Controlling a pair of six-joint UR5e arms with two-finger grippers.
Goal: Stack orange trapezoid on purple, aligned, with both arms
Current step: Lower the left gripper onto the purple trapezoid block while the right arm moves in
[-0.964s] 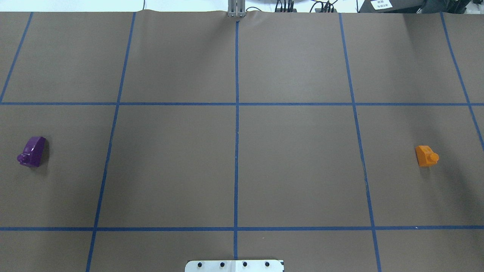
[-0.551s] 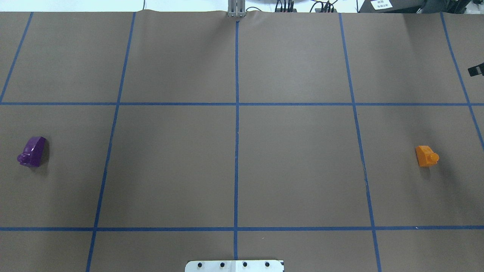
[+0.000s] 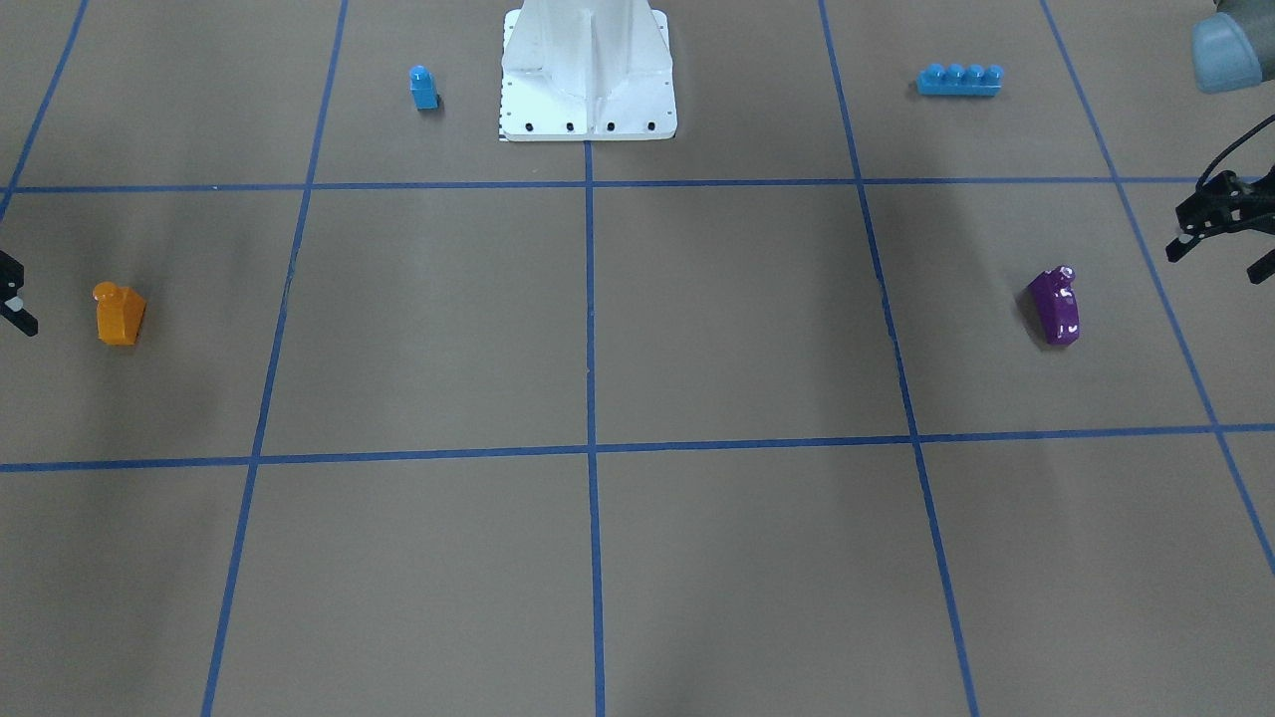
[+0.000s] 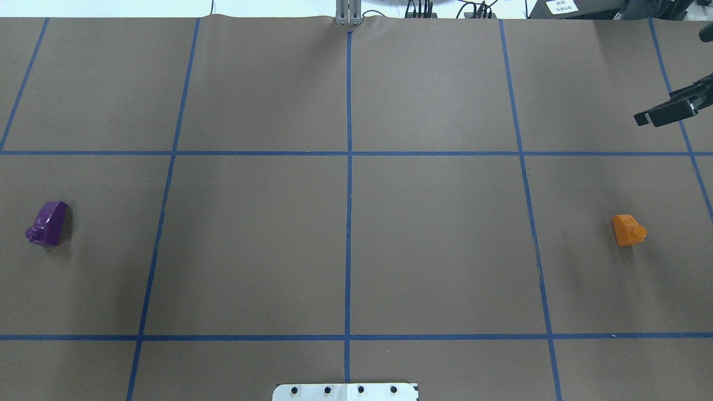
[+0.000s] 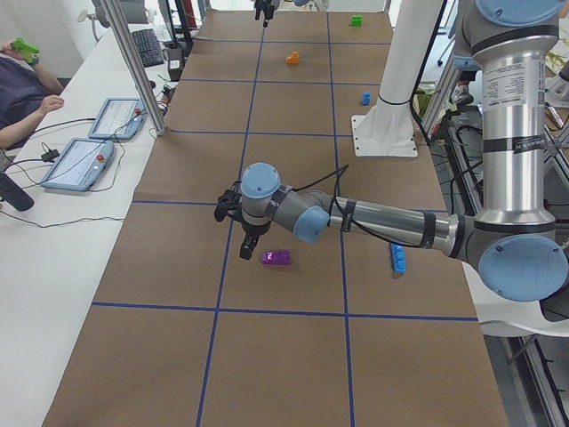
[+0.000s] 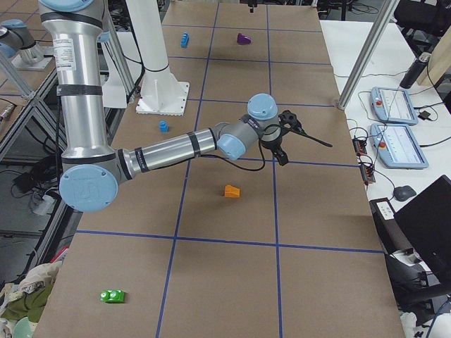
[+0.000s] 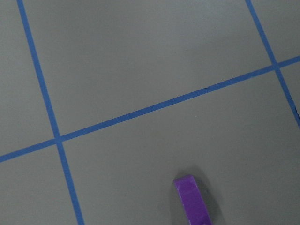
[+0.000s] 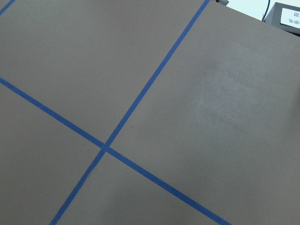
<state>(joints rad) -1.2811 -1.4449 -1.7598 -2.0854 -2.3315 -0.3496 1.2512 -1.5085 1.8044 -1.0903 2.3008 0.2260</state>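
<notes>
Purple block (image 4: 47, 224) lies near the left edge of the table (image 4: 434, 245) in the overhead view. That view leaves out the left gripper (image 3: 1218, 257). The front-facing view catches it above the paper toward the right edge of its picture, jaws spread and holding nothing. The left-end camera places it close beside the purple block without touching it. The left wrist camera shows only one end of that block, at the bottom of its picture.

Along the robot's edge, the front-facing view takes in three things that the overhead crops out wholly or partly: a blue four-stud brick (image 3: 958, 80), the white pedestal (image 3: 588, 70) and a small blue single-stud block (image 3: 423, 88).

Orange trapezoid (image 4: 628, 230) sits near the right edge, well apart from the purple block. The right gripper (image 6: 275, 152) hangs above the table near that edge, clear of the orange trapezoid, its fingers wide apart and empty. Overhead shows little more than one black finger (image 4: 665, 111) reaching in from the right. The right-end camera also shows a green block (image 6: 113, 296) near the right corner on the robot's side.
</notes>
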